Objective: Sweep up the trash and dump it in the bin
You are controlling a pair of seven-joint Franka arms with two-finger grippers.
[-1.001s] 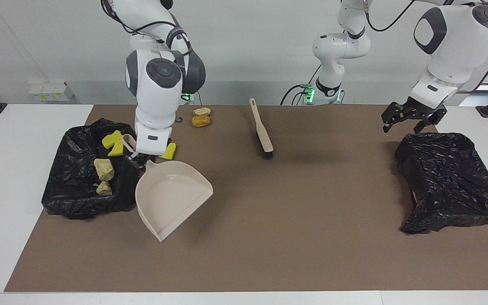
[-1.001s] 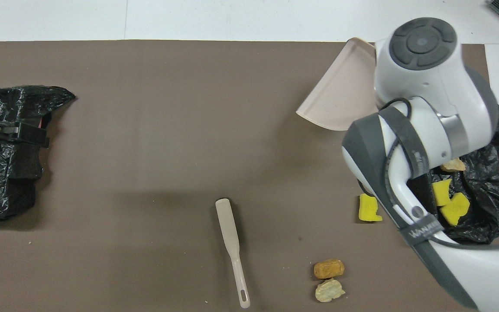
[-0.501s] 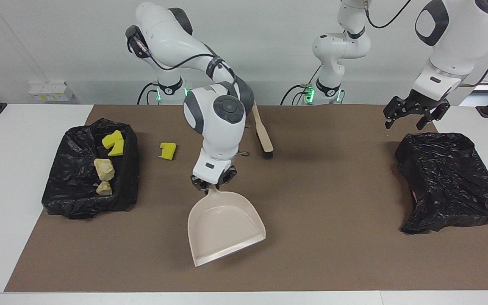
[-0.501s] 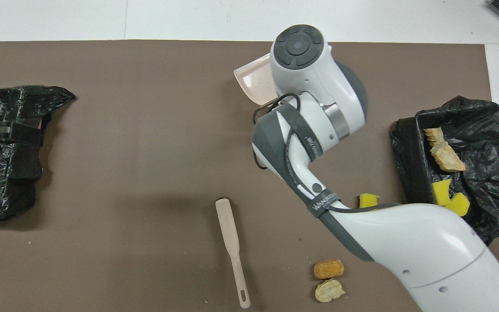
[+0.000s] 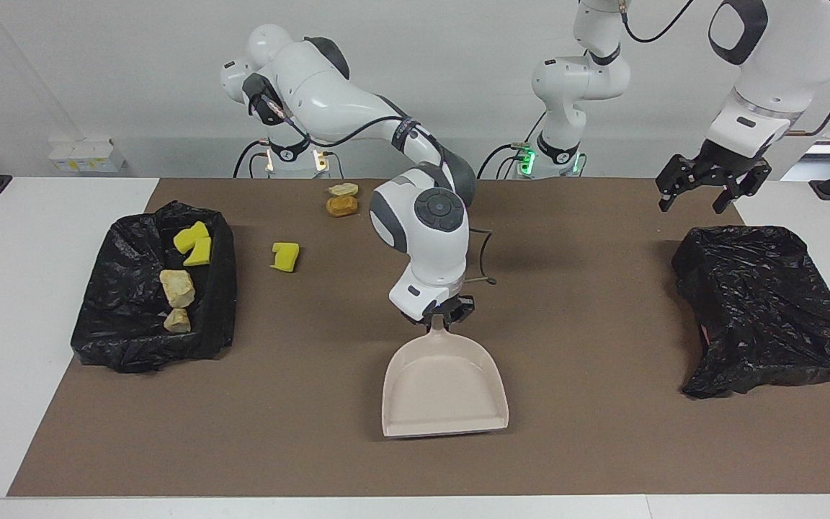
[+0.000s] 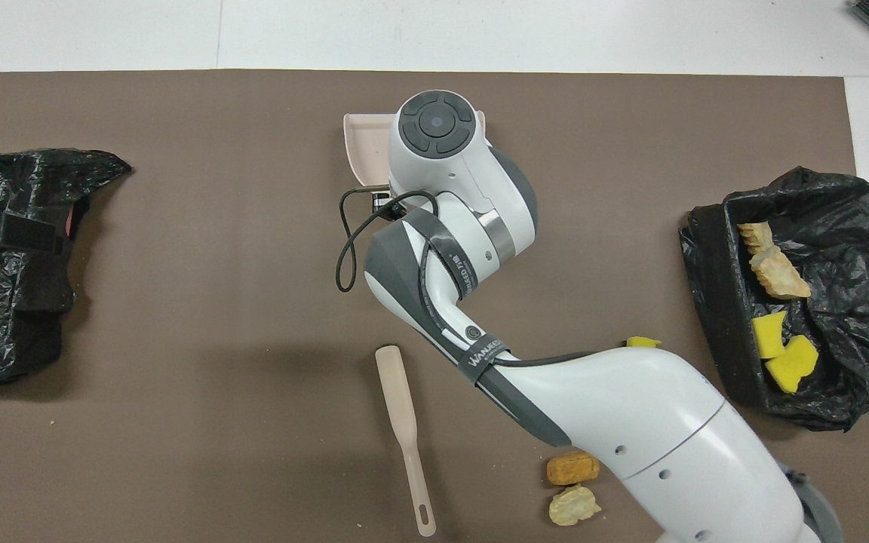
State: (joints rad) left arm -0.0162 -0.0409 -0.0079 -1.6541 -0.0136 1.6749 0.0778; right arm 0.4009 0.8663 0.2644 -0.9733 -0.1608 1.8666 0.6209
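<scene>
**Q:** Where is the right gripper (image 5: 438, 313)?

**A:** Mid-worktop (image 5: 602, 447), pinching the handle of the dustpan (image 5: 444, 389). The pan is held tilted over the brown mat just below the gripper, its open mouth turned away from the robots.

**Q:** And the trash?

**A:** All of it lies toward the right arm's end from that gripper. Two yellow sponges (image 5: 194, 243) and two beige rocks (image 5: 176, 287) sit in the bin (image 5: 109, 317), a black-lined box. One loose sponge (image 5: 285, 256) rests on the mat between bin and gripper. An orange chunk (image 5: 341, 206) and a pale chunk (image 5: 344, 189) touch each other close to the right arm's base.

**Q:** The left gripper (image 5: 704, 189)?

**A:** Fingers spread, holding nothing, hanging above the mat's edge beside a second black bag (image 5: 768, 303) at the left arm's end. That arm waits.

**Q:** The brush (image 6: 404, 430)?

**A:** On the mat nearer the robots than the right gripper, seen from overhead; the arm hides it from the facing camera.
</scene>
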